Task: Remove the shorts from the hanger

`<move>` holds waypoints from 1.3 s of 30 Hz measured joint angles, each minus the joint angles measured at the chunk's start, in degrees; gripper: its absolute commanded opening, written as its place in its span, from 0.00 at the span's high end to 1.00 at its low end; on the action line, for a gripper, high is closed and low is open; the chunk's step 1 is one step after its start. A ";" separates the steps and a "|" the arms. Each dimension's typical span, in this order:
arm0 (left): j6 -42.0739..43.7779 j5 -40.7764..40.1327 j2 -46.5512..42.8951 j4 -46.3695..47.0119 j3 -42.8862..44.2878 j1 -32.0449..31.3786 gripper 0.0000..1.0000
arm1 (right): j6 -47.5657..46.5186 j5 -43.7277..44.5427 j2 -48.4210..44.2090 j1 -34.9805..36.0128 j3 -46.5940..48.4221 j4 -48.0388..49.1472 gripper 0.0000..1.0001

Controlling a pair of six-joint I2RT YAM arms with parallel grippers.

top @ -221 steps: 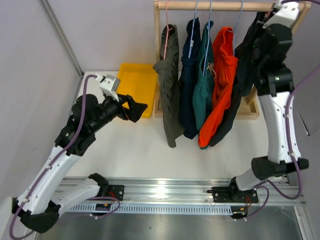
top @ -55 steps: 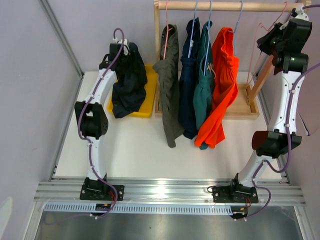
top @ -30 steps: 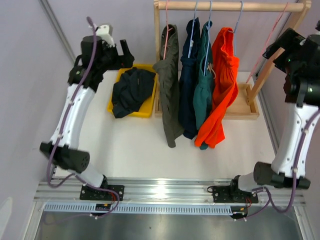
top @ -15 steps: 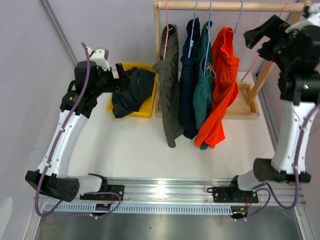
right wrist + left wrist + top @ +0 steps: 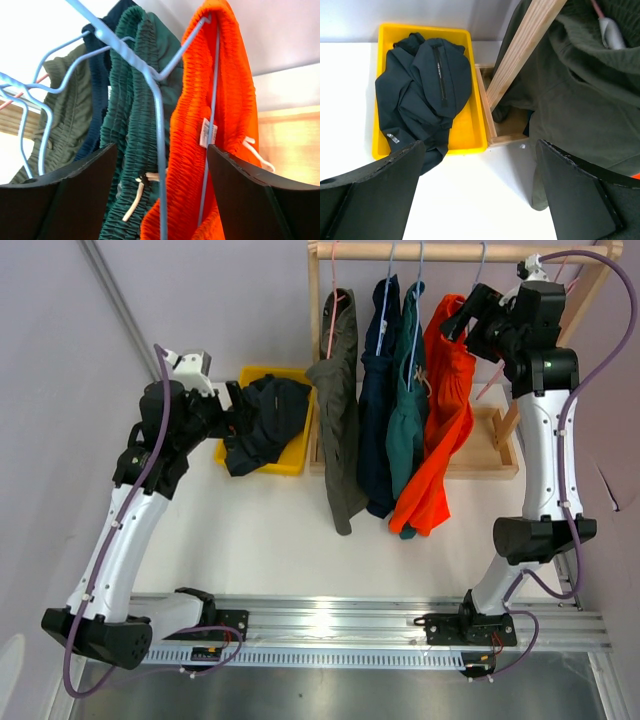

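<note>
Four pairs of shorts hang on wire hangers from the wooden rod (image 5: 450,252): olive (image 5: 340,410), navy (image 5: 380,390), teal (image 5: 408,410) and orange (image 5: 445,410). The black shorts (image 5: 262,425) lie crumpled in the yellow bin (image 5: 290,455). My right gripper (image 5: 463,316) is up at the orange pair's waistband. In the right wrist view it (image 5: 161,160) is open, with the blue hanger wire (image 5: 159,150) and the orange waistband (image 5: 187,150) between its jaws. My left gripper (image 5: 235,400) hovers beside the bin, open and holding nothing (image 5: 480,150).
The rack's wooden post (image 5: 525,50) and base frame (image 5: 495,455) stand right of the bin. A bare pink hanger (image 5: 488,386) dangles at the rod's right end, partly behind my right arm. Walls close in on the left and at the back.
My right gripper swung left from the rack's right end to the orange shorts' hanger, and its jaws have opened. My left gripper drew back from above the bin; the black shorts stay there.
</note>
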 measured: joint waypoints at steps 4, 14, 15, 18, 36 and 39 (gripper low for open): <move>-0.02 0.52 0.00 0.24 -1.66 -0.02 0.01 | -0.37 1.16 0.00 0.72 0.24 0.61 0.32; -0.04 0.87 0.00 1.09 -2.82 -0.37 0.01 | -1.60 3.15 0.72 1.51 1.51 0.83 1.00; -0.04 0.87 0.00 1.11 -2.82 -0.46 0.01 | -1.53 3.28 0.83 1.51 1.53 0.85 1.00; -0.04 1.03 0.00 1.49 -2.82 -1.18 0.01 | -1.55 3.74 1.05 1.70 1.62 0.96 1.00; 5.16 1.92 -3.08 6.82 3.96 -37.11 0.01 | -3.26 8.52 -2.62 6.40 5.57 -1.16 1.00; 5.68 3.56 -1.42 10.73 3.98 -43.25 0.01 | -3.43 9.92 -6.25 7.19 5.07 -1.81 1.00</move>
